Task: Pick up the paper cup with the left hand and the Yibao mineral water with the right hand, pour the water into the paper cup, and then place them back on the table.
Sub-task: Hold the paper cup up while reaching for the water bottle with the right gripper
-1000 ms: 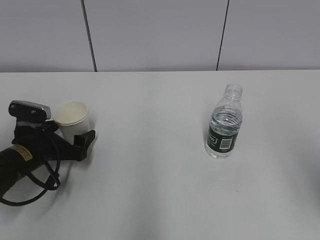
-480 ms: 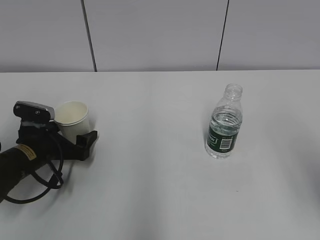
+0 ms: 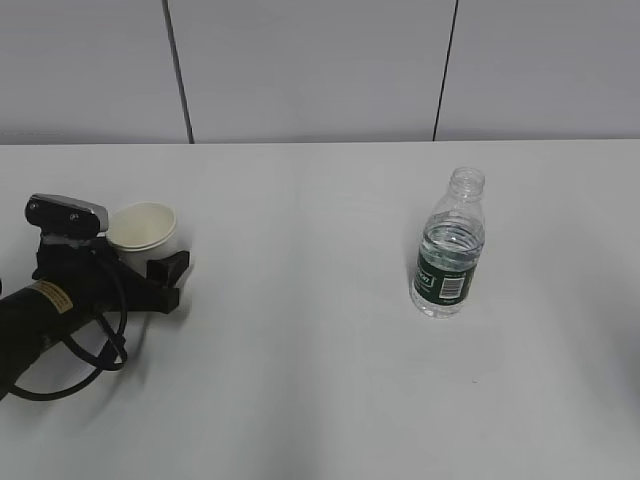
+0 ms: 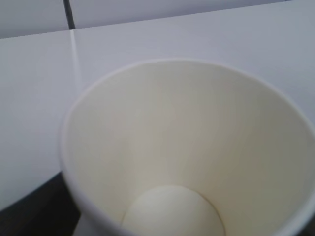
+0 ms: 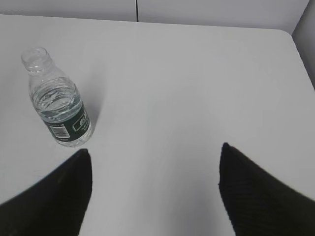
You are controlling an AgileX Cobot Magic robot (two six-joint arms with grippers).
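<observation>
**Cup between the left fingers, bottle apart from the right**

Exterior view: the paper cup [image 3: 144,230] stands upright on the table [image 3: 300,350] at the far left, and the left hand [image 3: 150,262] has come in low from the left edge. Its grey camera box sits just left of the cup's rim, and one black finger [image 3: 168,270] shows in front of the cup's lower wall, close against it. The other finger is hidden behind the cup, so whether the jaws are pressing the cup or only standing around it cannot be told from here.

The left wrist view is filled by the cup [image 4: 187,152]: rolled white rim, cream inside, round bottom visible and dry. A dark part of the gripper shows at the lower left corner, beside the cup's outer wall; contact there is unclear too.

The Yibao mineral water [image 3: 449,245] stands upright and capless, well to the right of the cup, partly filled, its green label facing the camera.

In the right wrist view the right hand [image 5: 155,167] has its two black fingers [image 5: 54,196] spread wide with nothing between them. The bottle [image 5: 56,101] stands ahead and to the left of the gap, beyond the left fingertip, apart from it.
</observation>
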